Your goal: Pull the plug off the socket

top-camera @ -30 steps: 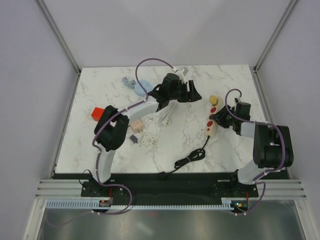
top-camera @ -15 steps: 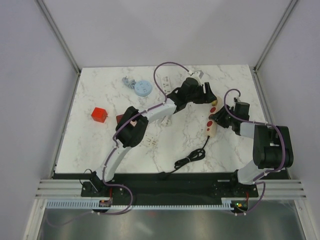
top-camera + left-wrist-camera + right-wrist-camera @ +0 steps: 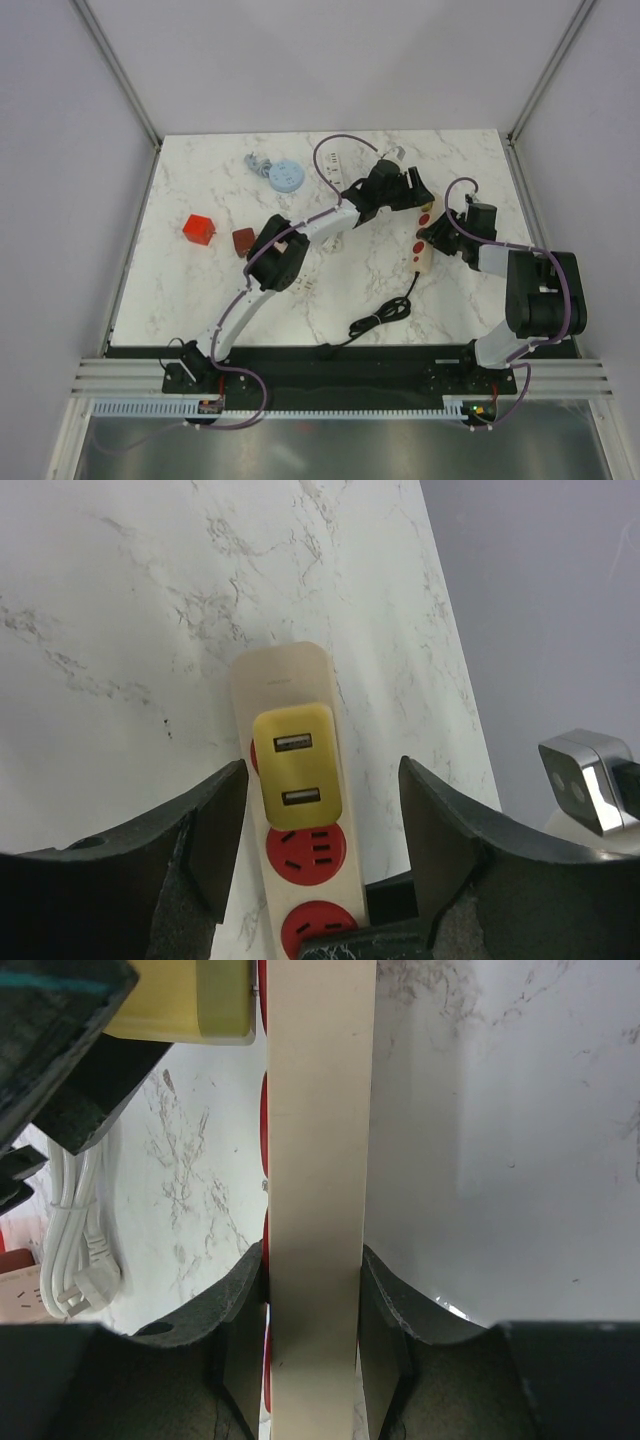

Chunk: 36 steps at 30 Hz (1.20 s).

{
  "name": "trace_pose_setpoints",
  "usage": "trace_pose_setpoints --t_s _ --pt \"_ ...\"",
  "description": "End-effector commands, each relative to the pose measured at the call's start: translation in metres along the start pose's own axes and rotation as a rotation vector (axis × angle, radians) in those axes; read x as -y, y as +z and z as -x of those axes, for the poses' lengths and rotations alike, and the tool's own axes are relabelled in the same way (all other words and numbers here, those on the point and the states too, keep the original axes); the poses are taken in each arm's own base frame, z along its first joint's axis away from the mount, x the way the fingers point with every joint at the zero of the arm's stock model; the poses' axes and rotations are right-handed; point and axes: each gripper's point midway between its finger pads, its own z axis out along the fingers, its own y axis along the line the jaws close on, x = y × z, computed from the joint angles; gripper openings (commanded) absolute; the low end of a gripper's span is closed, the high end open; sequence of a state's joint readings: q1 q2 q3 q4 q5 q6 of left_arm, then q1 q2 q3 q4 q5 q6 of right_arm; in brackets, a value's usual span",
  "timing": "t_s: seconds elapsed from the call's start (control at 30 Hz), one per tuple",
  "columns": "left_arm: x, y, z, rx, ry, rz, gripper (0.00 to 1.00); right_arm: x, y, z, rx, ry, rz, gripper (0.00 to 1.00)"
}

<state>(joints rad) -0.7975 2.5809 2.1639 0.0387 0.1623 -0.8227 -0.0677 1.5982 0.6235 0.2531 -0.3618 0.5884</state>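
A cream power strip [image 3: 423, 252] with red sockets lies at the table's right. A yellow plug [image 3: 294, 765] with two USB ports sits in the socket at its far end. My left gripper [image 3: 322, 772] hangs open over that end [image 3: 412, 195], a finger on either side of the plug and strip, clear of both. The plug's side shows in the right wrist view [image 3: 180, 1005]. My right gripper [image 3: 312, 1290] is shut on the strip's narrow body [image 3: 315, 1160], lower down its length [image 3: 438, 240].
The strip's black cord [image 3: 385, 315] coils toward the near edge. A white cable bundle [image 3: 75, 1250] lies left of the strip. Farther left are a brown block [image 3: 243, 241], a red cube [image 3: 198, 229] and a blue disc [image 3: 285, 177].
My left arm has moved a short way right and down to the strip's far end, jaws still open. The right gripper and the strip have not moved.
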Motion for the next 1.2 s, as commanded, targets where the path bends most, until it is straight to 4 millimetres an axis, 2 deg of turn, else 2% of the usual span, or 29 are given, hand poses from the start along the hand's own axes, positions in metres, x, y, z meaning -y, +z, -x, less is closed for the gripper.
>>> trace_pose_setpoints --t_s 0.0,0.03,0.1,0.13,0.23,0.27,0.33,0.4,0.47,0.53,0.57,0.6,0.67,0.7,0.73,0.77,0.8,0.87,0.9,0.93,0.97,1.0,1.03,1.1,1.13,1.17 --pt "0.012 0.011 0.007 0.017 -0.062 -0.051 0.69 0.033 -0.004 -0.047 -0.144 -0.022 -0.123 0.00" --pt "0.019 0.012 0.012 0.025 -0.065 -0.073 0.67 0.032 -0.004 -0.047 -0.143 -0.022 -0.121 0.00" --pt "0.017 0.015 0.012 0.029 -0.071 -0.076 0.62 0.031 -0.004 -0.048 -0.146 -0.028 -0.115 0.00" --pt "0.018 0.016 0.015 0.037 -0.072 -0.081 0.52 0.030 -0.004 -0.048 -0.147 -0.029 -0.114 0.00" --pt "0.020 0.015 0.018 0.038 -0.083 -0.090 0.33 0.030 -0.004 -0.047 -0.143 -0.027 -0.115 0.00" --pt "0.020 0.014 0.017 0.031 -0.081 -0.086 0.18 0.031 -0.004 -0.048 -0.145 -0.028 -0.117 0.00" --pt "0.023 0.010 0.019 0.024 -0.074 -0.077 0.02 0.032 -0.004 -0.048 -0.144 -0.026 -0.122 0.00" --pt "0.017 0.005 0.012 -0.013 -0.049 -0.035 0.02 0.034 -0.004 -0.046 -0.136 -0.023 -0.138 0.00" --pt "0.023 -0.005 0.015 -0.021 0.021 -0.015 0.02 0.036 -0.005 -0.044 -0.128 -0.023 -0.154 0.00" --pt "0.015 -0.012 0.007 -0.044 0.084 0.015 0.02 0.040 -0.007 -0.041 -0.108 -0.027 -0.182 0.00" --pt "0.026 -0.020 0.014 -0.039 0.094 -0.003 0.02 0.042 -0.008 -0.040 -0.104 -0.024 -0.193 0.00" --pt "0.025 -0.023 0.008 -0.067 0.094 -0.027 0.02 0.043 -0.009 -0.040 -0.100 -0.025 -0.200 0.00" --pt "0.037 -0.033 0.017 -0.076 0.037 -0.107 0.02 0.046 -0.010 -0.036 -0.086 -0.019 -0.215 0.00" --pt "0.049 -0.037 0.014 -0.078 0.015 -0.241 0.02 0.047 -0.010 -0.037 -0.087 -0.016 -0.219 0.00" --pt "0.055 -0.042 0.017 -0.084 -0.102 -0.293 0.02 0.048 -0.011 -0.038 -0.089 -0.010 -0.220 0.00" --pt "0.059 -0.049 0.028 -0.059 -0.142 -0.350 0.02 0.049 -0.011 -0.037 -0.090 -0.006 -0.220 0.00" --pt "0.061 -0.053 0.029 -0.046 -0.163 -0.403 0.02 0.049 -0.010 -0.037 -0.089 -0.005 -0.219 0.00" --pt "0.065 -0.054 0.031 -0.053 -0.184 -0.414 0.02 0.051 -0.011 -0.037 -0.089 0.007 -0.224 0.00" --pt "0.072 -0.055 0.039 -0.030 -0.158 -0.408 0.02 0.052 -0.011 -0.037 -0.090 0.007 -0.225 0.00" --pt "0.054 -0.049 0.017 -0.094 -0.080 -0.270 0.02 0.053 -0.011 -0.038 -0.091 0.009 -0.226 0.00" --pt "0.051 -0.048 0.014 -0.091 0.000 -0.184 0.02 0.053 -0.011 -0.038 -0.092 0.011 -0.226 0.00" --pt "0.050 -0.048 0.038 0.007 0.093 -0.045 0.02 0.053 -0.011 -0.038 -0.092 0.012 -0.226 0.00" --pt "0.049 -0.049 0.027 -0.003 0.238 0.020 0.02 0.055 -0.011 -0.038 -0.094 0.014 -0.230 0.00" --pt "0.035 -0.055 0.016 -0.039 0.260 0.086 0.02 0.054 -0.011 -0.038 -0.093 0.015 -0.229 0.00" --pt "0.034 -0.061 0.022 -0.041 0.202 0.074 0.02 0.055 -0.010 -0.038 -0.095 0.016 -0.231 0.00" --pt "0.045 -0.060 0.033 -0.005 0.157 -0.001 0.02 0.055 -0.010 -0.039 -0.097 0.015 -0.231 0.00"
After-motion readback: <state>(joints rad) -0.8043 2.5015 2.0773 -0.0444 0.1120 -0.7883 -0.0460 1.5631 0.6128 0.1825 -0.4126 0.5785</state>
